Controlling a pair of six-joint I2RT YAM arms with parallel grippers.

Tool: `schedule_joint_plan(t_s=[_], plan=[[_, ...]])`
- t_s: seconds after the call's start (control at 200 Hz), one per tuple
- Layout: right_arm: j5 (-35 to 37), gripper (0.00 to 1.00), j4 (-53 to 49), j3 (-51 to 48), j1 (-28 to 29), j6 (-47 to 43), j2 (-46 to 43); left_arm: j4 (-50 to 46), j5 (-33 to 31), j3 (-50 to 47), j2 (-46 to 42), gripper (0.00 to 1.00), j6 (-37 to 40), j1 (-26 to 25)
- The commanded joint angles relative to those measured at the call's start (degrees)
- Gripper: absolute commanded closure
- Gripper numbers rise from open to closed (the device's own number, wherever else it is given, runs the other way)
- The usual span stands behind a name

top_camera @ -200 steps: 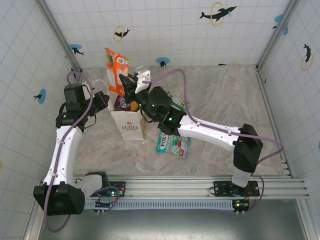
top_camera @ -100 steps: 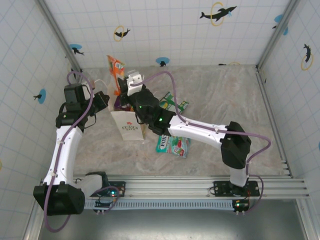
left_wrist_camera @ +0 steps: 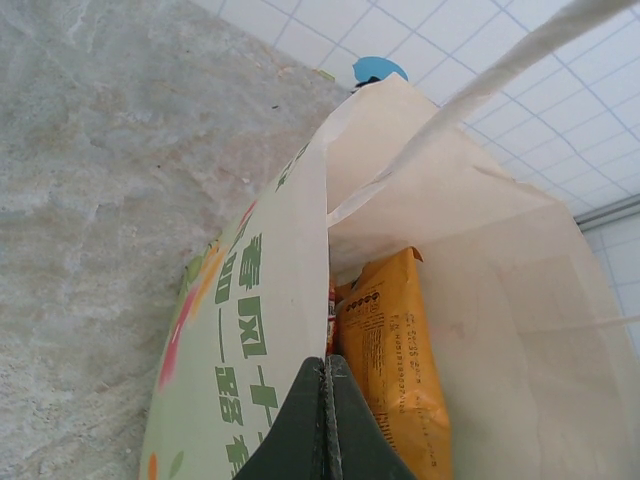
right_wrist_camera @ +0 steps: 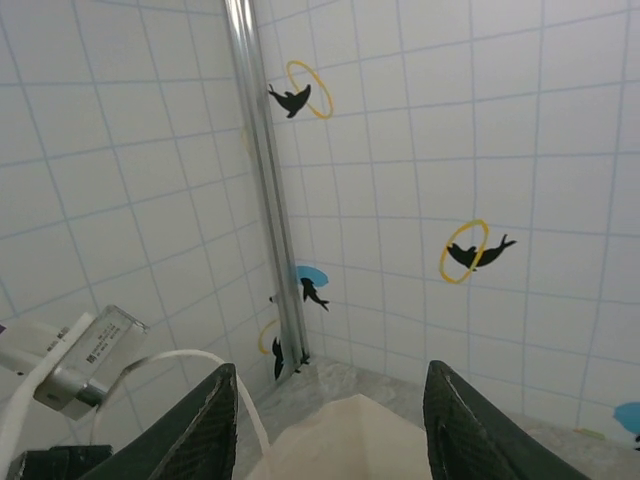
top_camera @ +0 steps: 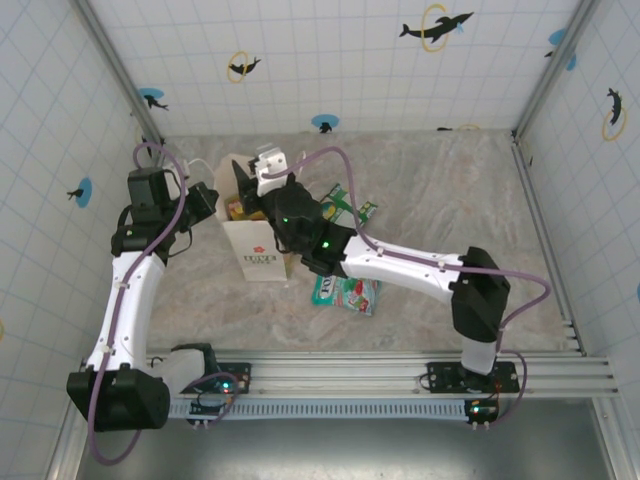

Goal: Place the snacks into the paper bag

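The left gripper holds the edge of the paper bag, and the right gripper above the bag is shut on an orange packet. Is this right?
Not quite. The right gripper is open and empty, as the right wrist view shows. The orange packet is inside the paper bag, whose edge the left gripper holds.

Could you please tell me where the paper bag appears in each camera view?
Top external: the paper bag stands left of centre.
Left wrist: the paper bag spans centre and right, its open mouth facing the camera.
Right wrist: the paper bag peeks in at bottom centre, rim up.
Shared landmark: the tiled wall behind it.
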Motion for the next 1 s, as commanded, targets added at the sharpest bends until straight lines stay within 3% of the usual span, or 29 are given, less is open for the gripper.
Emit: schedule_joint_plan(t_s=[0.0,0.27,0.555,0.671,0.856,0.991], plan=[[1.81,0.49,2.49,-5.29,-0.37,0.16,-6.84,1.97,0.47,0.69,-1.13,1.0,0.58,-0.12],[-1.63,0.5,-3.54,-26.43,-9.61,16.82,-21.19,1.77,-0.37,0.38,-1.43,1.0,0.73,-0.17],[-8.04,0.5,-12.08,-42.19,-21.49,31.53,-27.81,0.73,-1.07,0.93,-1.24,1.0,1.01,-0.11],[-10.84,0.48,-12.82,-46.46,-25.5,35.39,-28.33,0.06,-1.82,1.33,-1.42,1.0,1.48,-0.17],[-25.71,0.48,-7.33,-52.53,-34.71,46.15,-24.99,0.73,-1.32,1.53,-1.31,1.0,0.97,-0.11],[-32.19,0.48,-2.06,-52.95,-37.74,52.22,-19.14,0.43,-1.8,1.7,-1.84,1.0,0.76,-0.09]])
